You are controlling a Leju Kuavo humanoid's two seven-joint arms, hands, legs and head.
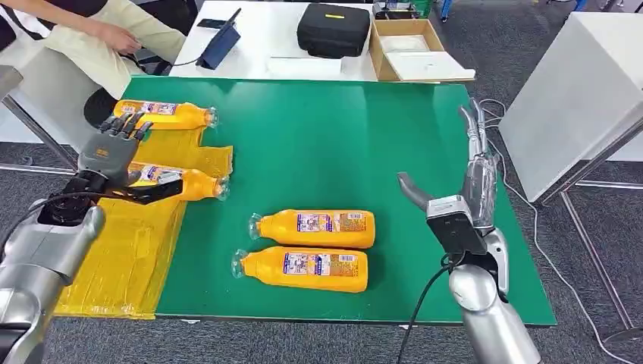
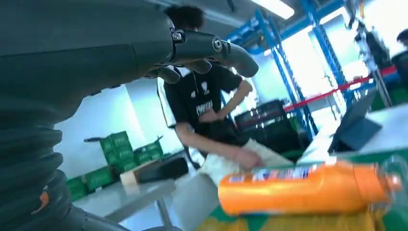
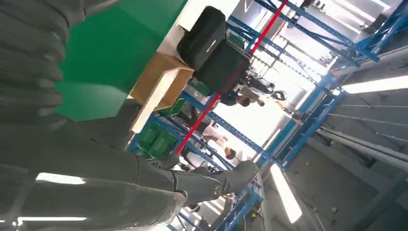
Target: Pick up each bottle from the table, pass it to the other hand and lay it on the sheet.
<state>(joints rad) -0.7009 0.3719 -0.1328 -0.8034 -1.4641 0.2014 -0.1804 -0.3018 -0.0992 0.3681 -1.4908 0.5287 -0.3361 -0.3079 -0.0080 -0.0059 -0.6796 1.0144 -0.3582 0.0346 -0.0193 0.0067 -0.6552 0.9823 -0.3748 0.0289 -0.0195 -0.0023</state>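
Orange bottles (image 1: pixel 317 229) (image 1: pixel 303 268) lie side by side on the green table (image 1: pixel 341 152), long axes pointing caps toward the yellow sheet (image 1: pixel 129 250), nearer my empty, spread right hand (image 1: pixel 474 163) than my left hand (image 1: pixel 114 148), spread over the sheet.

Two bottles (image 1: pixel 165 114) on the sheet (image 1: pixel 129 243) at left, two bottles (image 1: pixel 315 246) mid-table (image 1: pixel 341 136)

A black zipped case (image 1: pixel 334 29) lies on the white table (image 1: pixel 261 38) beyond the green one, just beside an open cardboard box (image 1: pixel 413 50). A dark tablet (image 1: pixel 221 43) stands propped (tilted back). A seated person (image 1: pixel 91 34) rests a hand on their lap.
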